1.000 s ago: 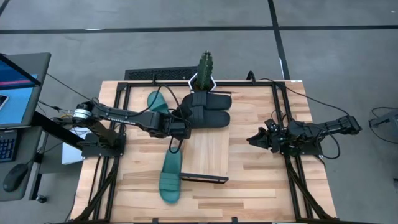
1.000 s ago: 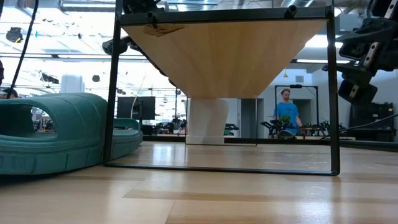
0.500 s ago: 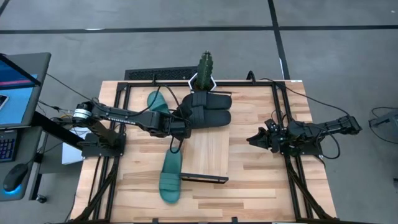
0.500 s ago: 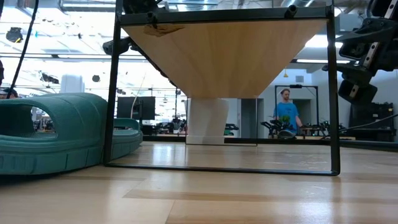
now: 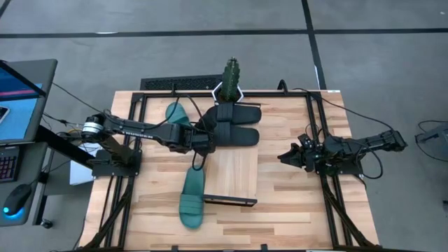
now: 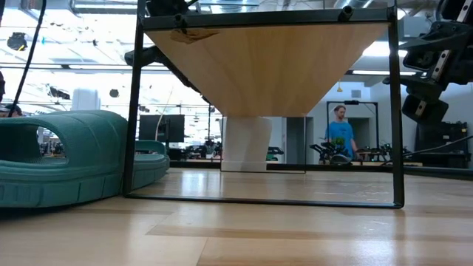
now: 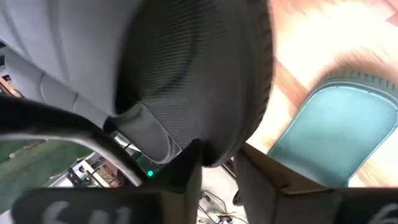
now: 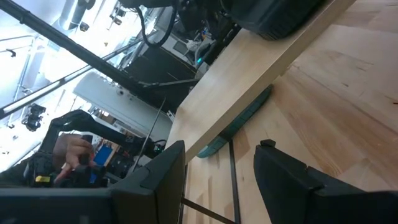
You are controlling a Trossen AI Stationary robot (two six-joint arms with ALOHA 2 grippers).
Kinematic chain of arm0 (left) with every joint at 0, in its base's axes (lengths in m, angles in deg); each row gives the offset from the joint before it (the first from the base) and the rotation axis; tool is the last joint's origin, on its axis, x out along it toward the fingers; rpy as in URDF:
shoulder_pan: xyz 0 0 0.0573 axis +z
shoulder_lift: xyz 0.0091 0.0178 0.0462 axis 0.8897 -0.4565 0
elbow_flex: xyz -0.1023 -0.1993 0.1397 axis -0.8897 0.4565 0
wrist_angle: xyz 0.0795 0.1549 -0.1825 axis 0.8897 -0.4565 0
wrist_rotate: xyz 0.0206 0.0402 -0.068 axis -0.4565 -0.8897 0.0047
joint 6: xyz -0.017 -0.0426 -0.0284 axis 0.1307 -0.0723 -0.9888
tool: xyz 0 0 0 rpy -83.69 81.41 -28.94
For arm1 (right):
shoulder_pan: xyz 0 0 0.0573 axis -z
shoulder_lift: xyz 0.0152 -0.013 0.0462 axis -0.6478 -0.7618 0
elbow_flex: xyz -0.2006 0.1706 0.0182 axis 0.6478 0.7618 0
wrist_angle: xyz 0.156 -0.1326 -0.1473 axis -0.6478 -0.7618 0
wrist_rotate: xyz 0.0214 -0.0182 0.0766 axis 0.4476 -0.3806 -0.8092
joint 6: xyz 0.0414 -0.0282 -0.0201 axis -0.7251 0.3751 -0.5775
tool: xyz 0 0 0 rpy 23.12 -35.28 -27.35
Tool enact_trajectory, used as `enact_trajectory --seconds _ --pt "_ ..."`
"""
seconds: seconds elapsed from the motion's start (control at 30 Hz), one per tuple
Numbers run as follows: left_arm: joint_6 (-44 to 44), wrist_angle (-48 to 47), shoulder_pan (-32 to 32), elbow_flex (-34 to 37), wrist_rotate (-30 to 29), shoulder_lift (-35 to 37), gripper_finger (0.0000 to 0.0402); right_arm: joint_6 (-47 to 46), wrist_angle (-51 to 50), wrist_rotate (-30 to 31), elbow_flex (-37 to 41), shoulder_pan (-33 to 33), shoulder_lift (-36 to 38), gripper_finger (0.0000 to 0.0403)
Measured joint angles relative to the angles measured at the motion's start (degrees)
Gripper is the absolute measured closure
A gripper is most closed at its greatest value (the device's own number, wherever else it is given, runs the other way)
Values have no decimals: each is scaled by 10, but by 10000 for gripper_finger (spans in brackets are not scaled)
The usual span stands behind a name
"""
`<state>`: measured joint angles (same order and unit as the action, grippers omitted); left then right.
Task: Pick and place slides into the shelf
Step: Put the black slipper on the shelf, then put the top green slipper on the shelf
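Note:
Two black slides (image 5: 236, 124) lie side by side across the far end of the shelf (image 5: 235, 171), a light plank raised on a dark frame. My left gripper (image 5: 208, 136) is at the left end of the nearer black slide (image 5: 238, 135) and is opening. One teal slide (image 5: 190, 197) rests sole down on the table beside the shelf's left edge. It looms large in the low view, teal slide (image 6: 59, 162). The second teal slide (image 5: 175, 113) lies near the far left, partly under my left arm. My right gripper (image 5: 285, 155) hangs open over the table's right side. My left gripper is beside the nearer black slide by the rim of its rounded end (image 7: 219, 155), with nothing pinched between the two fingers. The fingers come slanting down from the table's left side, along the slide's length. The slide lies across the shelf's far end. How far back it reaches I cannot tell.
A potted cactus (image 5: 231, 78) stands at the far edge behind the slides. The shelf's near half (image 5: 236, 183) is bare wood, with a dark lip (image 5: 229, 201) at its near end. Black frame rails (image 5: 323, 150) run along both table sides. A person (image 6: 339, 133) stands far off in the room.

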<state>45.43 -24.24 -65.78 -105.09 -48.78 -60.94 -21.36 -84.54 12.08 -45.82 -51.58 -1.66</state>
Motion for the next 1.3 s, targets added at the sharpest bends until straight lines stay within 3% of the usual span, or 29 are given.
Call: enact_trajectory --seconds 0.3,0.63,0.93,1.03,1.3 --pt "-1 0 0 0 -27 0 227 0 0 0 0 0 0 225" --pt "-25 -16 0 0 -132 9 212 0 0 0 0 0 0 225" --pt "-221 -146 0 -1 -139 107 212 13 0 0 0 0 0 225" --pt "-336 -172 0 -1 -90 144 212 16 0 0 0 1 0 225" --pt "-567 -178 2 -1 163 220 212 32 1 6 0 1 0 225"
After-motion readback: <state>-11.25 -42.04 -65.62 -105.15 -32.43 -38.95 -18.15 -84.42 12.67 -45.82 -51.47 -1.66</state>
